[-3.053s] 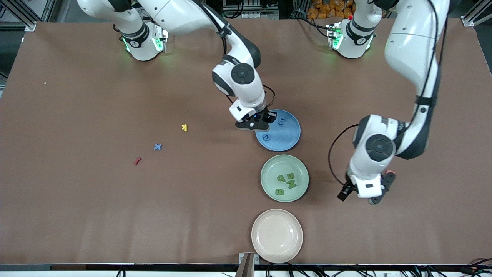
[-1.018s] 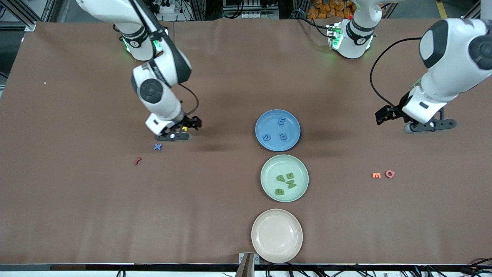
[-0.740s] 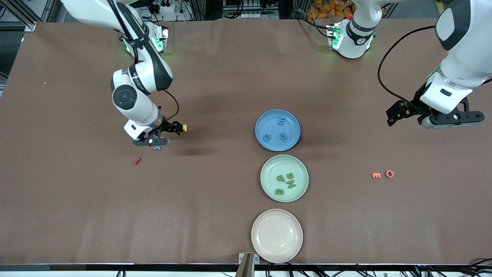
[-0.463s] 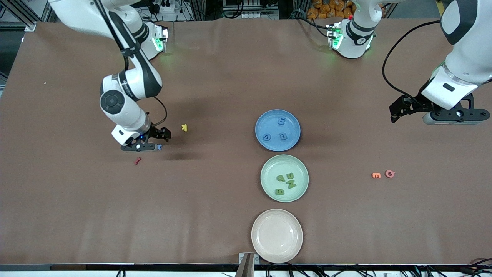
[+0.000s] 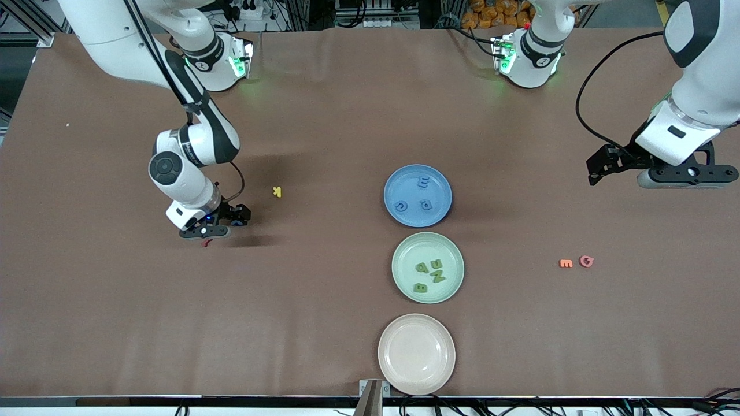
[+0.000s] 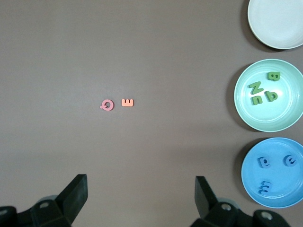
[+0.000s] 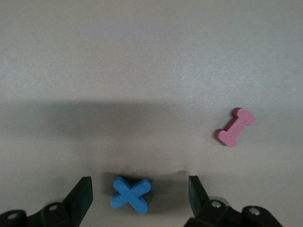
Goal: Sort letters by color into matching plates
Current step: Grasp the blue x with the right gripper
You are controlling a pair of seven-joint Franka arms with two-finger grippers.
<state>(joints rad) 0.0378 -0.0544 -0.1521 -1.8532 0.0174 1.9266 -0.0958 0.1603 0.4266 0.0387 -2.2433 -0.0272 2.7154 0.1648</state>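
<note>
right gripper (image 7: 137, 194) moved from the blue plate (image 5: 417, 196) at frame centre to mid-left, fingers apart astride blue X (image 7: 131, 194); left gripper (image 6: 139, 198) open, now hovering far right

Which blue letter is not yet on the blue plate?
The blue X, lying on the table between the right gripper's open fingers; the other three blue letters already lie in the blue plate.
</note>
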